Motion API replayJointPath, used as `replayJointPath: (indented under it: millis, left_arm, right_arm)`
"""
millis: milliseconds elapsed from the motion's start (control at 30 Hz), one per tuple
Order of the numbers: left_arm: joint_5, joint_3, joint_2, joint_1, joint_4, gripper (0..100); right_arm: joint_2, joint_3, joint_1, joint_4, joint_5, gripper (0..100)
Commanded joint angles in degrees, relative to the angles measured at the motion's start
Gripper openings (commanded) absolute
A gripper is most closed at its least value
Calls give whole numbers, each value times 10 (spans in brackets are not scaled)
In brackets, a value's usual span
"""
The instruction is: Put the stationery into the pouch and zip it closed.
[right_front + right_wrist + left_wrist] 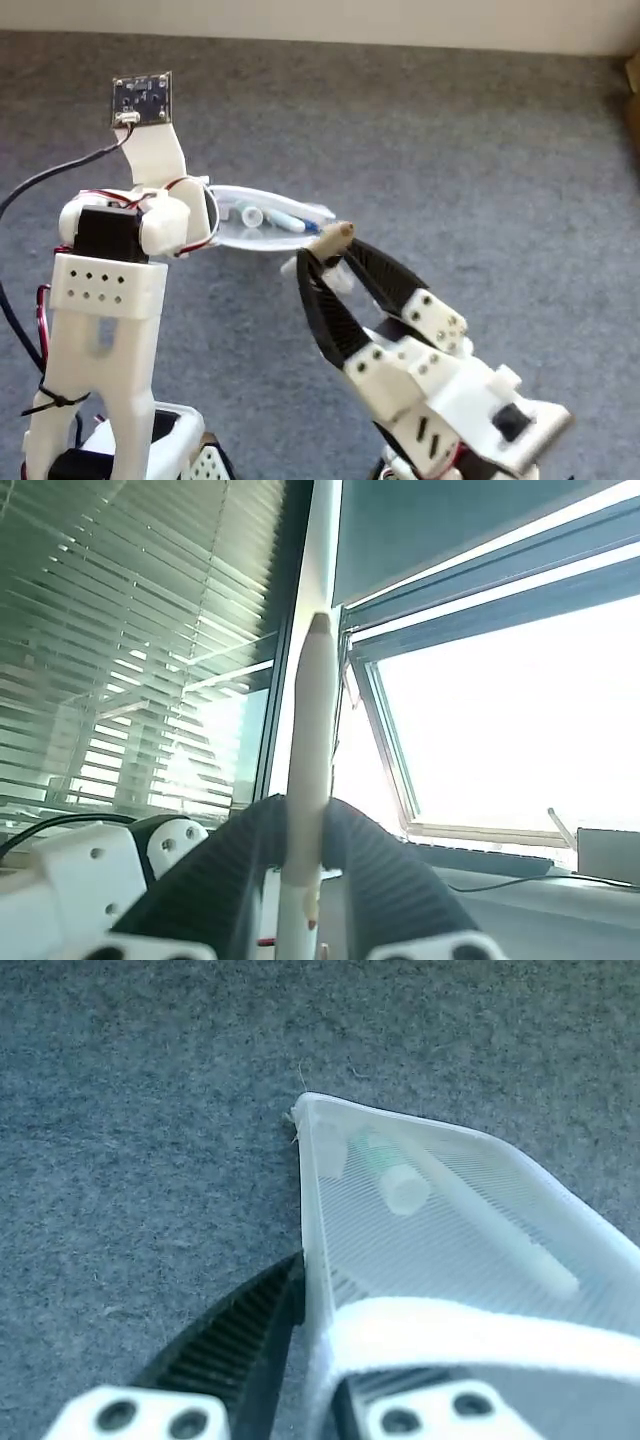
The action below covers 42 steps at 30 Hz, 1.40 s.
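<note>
Risk check, big to small:

- table [480, 130]: grey, fuzzy surface. The pouch is held clear of it, so any shove from me would load the grip
- pouch [250, 240]: held up off the table between my arms. My left gripper [315, 1310] is clamped on its edge at one end. It's a thin pinch on soft mesh [400, 1260], so a sideways push could peel it out. I can't tell how wide the mouth gapes
- pen [335, 235]: clenched in my right gripper [325, 255], with its end just beside the far end of the pouch. In the right wrist view the gripper [305, 825] holds the pen [308, 710] low on the barrel and most of its length sticks out past the jaws. That's a long lever, so a knock on the rim could twist it in the pads or pop it loose
- main failure: the pen meets the rim or wall instead of the opening, crumples the pouch and folds the mouth shut
- marker [405, 1188]: already inside, near the held end. If the left gripper lifts or tilts, it could roll out
- zip not yet done; anything poking out would jam it
</note>
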Motion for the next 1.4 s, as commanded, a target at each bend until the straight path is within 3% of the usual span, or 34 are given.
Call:
replayJointPath:
  millis: [0,500,1000,1167,1367]
  left_arm:
    - [4,-24,-29,9,2,7]
    - [-12,-23,-29,8,10,7]
    - [-13,-12,-29,-5,5,7]
    - [-13,-13,-29,-16,5,7]
    - [-13,-13,-29,-16,5,7]
  right_arm:
    - [74,-5,-6,-81,-3,5]
    - [301,0,33,-265,-5,5]
    - [343,55,39,-268,-1,9]
    - [346,74,39,-268,76,9]
    - [346,80,39,-266,113,9]
